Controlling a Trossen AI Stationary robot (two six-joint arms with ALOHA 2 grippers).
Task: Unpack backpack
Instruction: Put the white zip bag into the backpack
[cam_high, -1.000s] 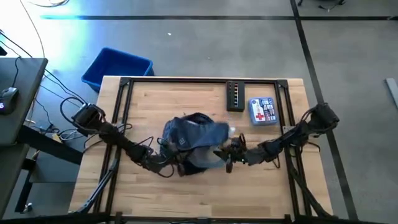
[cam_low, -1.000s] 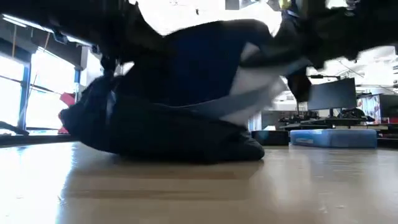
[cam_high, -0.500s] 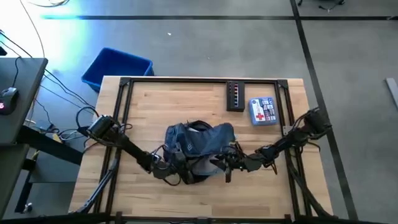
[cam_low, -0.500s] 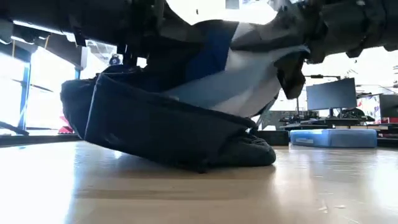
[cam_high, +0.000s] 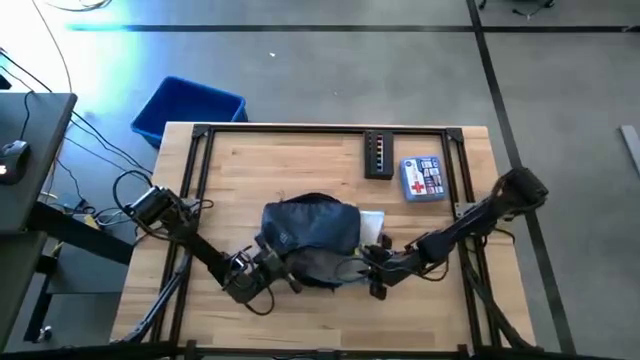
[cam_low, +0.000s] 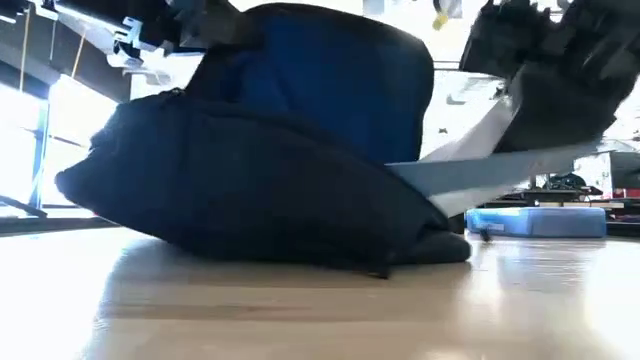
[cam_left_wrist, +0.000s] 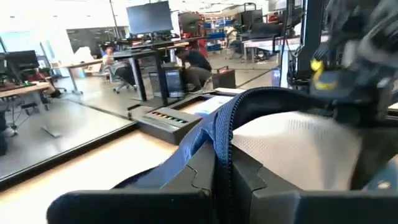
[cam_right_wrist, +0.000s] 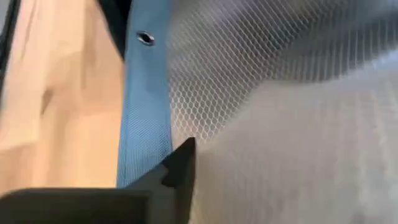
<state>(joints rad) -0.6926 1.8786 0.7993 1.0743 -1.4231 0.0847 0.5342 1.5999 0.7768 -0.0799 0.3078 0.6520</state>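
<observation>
The dark navy backpack (cam_high: 308, 236) lies on its side in the middle of the table, its underside on the wood (cam_low: 250, 190). A pale mesh pouch with a light blue band (cam_high: 371, 226) sticks out of the backpack's right end. My left gripper (cam_high: 258, 272) is at the backpack's near left corner, shut on the opening's edge. My right gripper (cam_high: 373, 268) is near the backpack's right end, shut on the pouch (cam_low: 480, 168). My left gripper pinches the backpack's zippered opening edge (cam_left_wrist: 221, 138) between its two fingers. The edge rises upright out of the fingers, and the backpack's body rests on the table. My right gripper holds the mesh pouch at its blue edge band (cam_right_wrist: 148, 134); one finger (cam_right_wrist: 180, 163) lies on the mesh beside the band. The pouch runs slanting from the backpack's mouth up to the gripper, clear of the table.
A black strip-shaped device (cam_high: 378, 155) and a blue first-aid kit (cam_high: 422, 178) lie at the far right of the table. A blue bin (cam_high: 188, 108) stands on the floor beyond the far left corner. The table's near part is bare wood (cam_high: 300, 320).
The backpack, tilted up a second ago, still reaches at least as high above the table. Both grippers have gone a little toward the near edge. More of the pale pouch now shows outside the backpack's right end.
</observation>
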